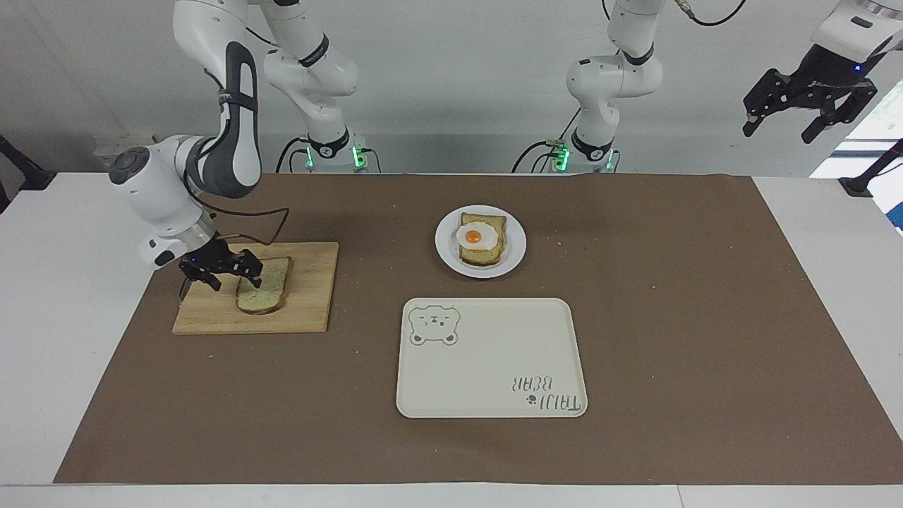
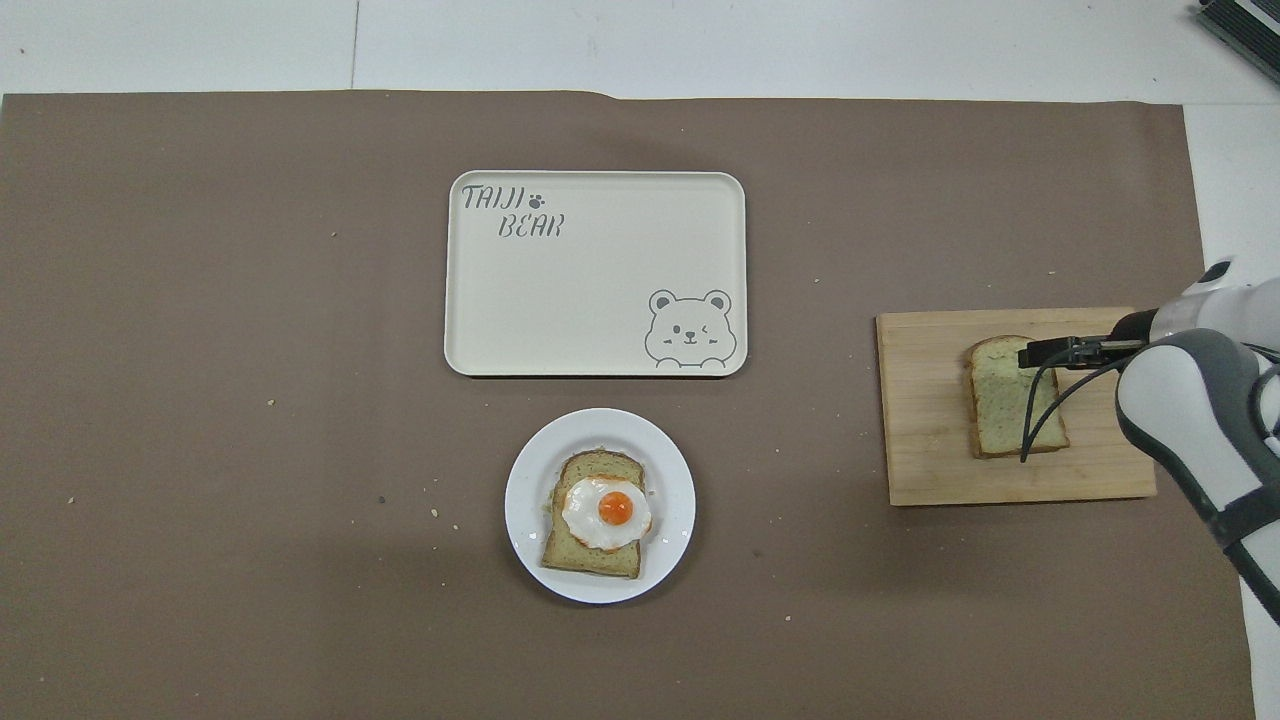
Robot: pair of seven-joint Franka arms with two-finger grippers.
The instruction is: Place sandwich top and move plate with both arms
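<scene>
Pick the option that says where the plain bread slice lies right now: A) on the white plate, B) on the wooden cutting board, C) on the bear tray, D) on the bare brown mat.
B: the sandwich top lies flat on the wooden cutting board, with the right hand still well above it, coming down; the plate carries only the egg toast.

You have bright, even, diffuse lighting in both views. Shadows are soft and faint: a dim patch lies on the mat (image 2: 200,400) near the plate (image 2: 530,455), another under the right arm (image 1: 176,197). Daylight overexposes a window (image 1: 868,123) at one edge. Both views are sharp, without glare or visible distortion.
</scene>
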